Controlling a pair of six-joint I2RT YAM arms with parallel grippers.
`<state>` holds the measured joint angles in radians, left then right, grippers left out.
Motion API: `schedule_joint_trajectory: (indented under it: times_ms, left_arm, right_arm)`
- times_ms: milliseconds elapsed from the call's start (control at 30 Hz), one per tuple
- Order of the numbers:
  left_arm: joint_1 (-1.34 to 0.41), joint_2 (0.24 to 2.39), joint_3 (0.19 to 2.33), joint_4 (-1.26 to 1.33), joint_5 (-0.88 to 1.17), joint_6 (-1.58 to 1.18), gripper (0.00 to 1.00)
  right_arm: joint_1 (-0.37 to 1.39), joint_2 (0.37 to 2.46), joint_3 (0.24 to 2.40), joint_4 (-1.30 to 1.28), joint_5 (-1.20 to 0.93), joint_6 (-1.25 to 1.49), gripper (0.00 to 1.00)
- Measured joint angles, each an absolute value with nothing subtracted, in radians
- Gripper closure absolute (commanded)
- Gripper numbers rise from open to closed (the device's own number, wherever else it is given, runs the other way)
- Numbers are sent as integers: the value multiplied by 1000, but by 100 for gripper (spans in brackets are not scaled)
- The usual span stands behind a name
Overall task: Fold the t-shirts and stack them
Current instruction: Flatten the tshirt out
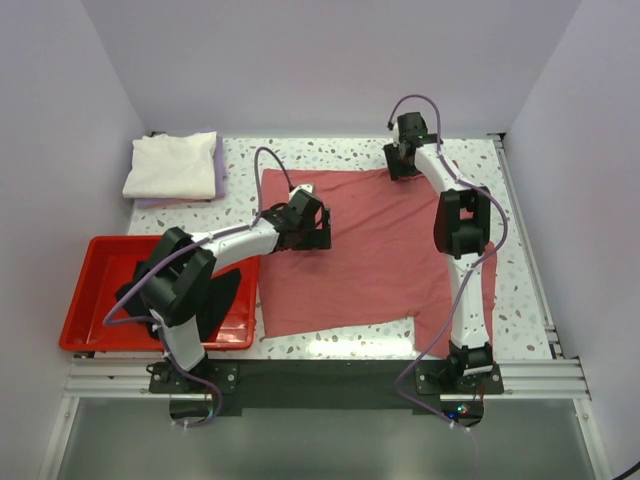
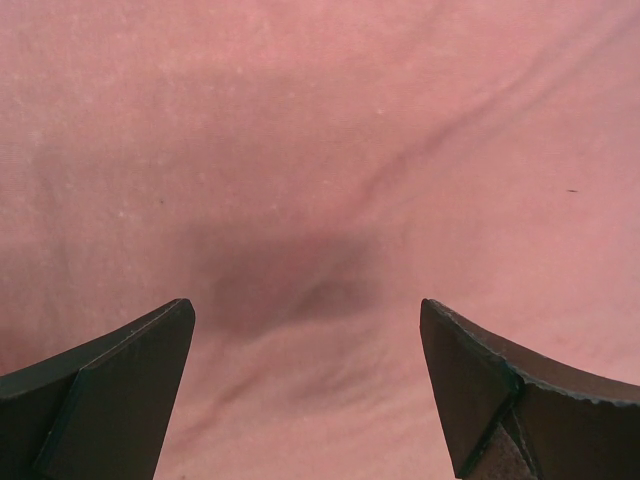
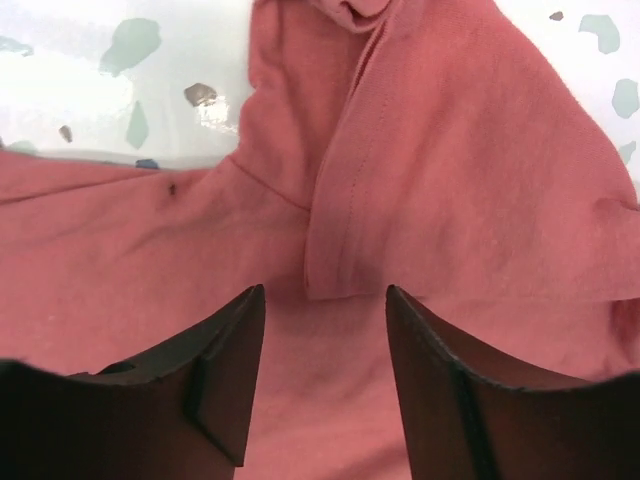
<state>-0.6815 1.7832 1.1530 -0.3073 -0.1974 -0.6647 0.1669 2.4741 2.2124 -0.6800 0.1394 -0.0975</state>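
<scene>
Near left: red tray (image 1: 85,300) on the table (image 1: 522,300), partly hidden by the left arm.

Centre: red shirt (image 1: 385,265), spread flat across the table, lightly creased, its left edge just beside the tray.

Left claw (image 2: 307,320): low over the left part of the red shirt, fingers wide apart, nothing between them; whether it touches the cloth cannot be told.

Right claw (image 3: 325,300): at the far edge of the red shirt, fingers narrowed to about half, with a gap between them. A folded-over hem lies just ahead of the gap; no cloth seen pinched.

Far left corner: cream shirt (image 1: 170,165), folded, on a lavender shirt (image 1: 214,172), well apart from both claws.
</scene>
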Motion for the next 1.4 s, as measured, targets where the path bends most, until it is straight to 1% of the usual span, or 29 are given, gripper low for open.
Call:
schedule_joint_trajectory:
  times_ms: [67,133,300,367,400,867,1100,1167,1200,1233,1267,1300,1400]
  left_arm:
    - [-676,1810,1155,-304,-192,-665,0]
    - [-675,1827,1155,-305,-188,-665,0]
    - [-674,1856,1155,-304,-186,-664,0]
    - [-674,1856,1155,-302,-186,-665,0]
    - [-674,1856,1155,-301,-186,-665,0]
    - [-674,1855,1148,-294,-186,-659,0]
    - [-674,1853,1146,-293,-174,-627,0]
    - [-674,1852,1146,-293,-168,-615,0]
    - [-674,1851,1144,-292,-164,-607,0]
    - [-674,1849,1142,-290,-163,-603,0]
    - [-674,1848,1140,-289,-160,-595,0]
    - [-673,1847,1139,-289,-157,-587,0]
    - [-673,1847,1139,-288,-153,-570,0]
  right_arm:
    - [162,2495,2226,-680,141,-102,54]
    - [160,2508,2236,-677,144,-108,59]
    - [160,2518,2244,-665,169,-119,83]
    - [160,2518,2244,-659,185,-120,97]
    - [161,2518,2244,-656,194,-117,100]
    - [140,2545,2289,-453,384,-155,100]
    - [73,2652,2373,-255,433,-192,100]
    - [50,2703,2411,-190,455,-204,96]
    - [43,2717,2416,-162,459,-210,80]
    - [33,2737,2421,-128,464,-216,66]
    - [25,2754,2426,-96,474,-227,49]
    - [20,2764,2428,-75,482,-235,2]
    - [6,2777,2429,-14,493,-268,1]
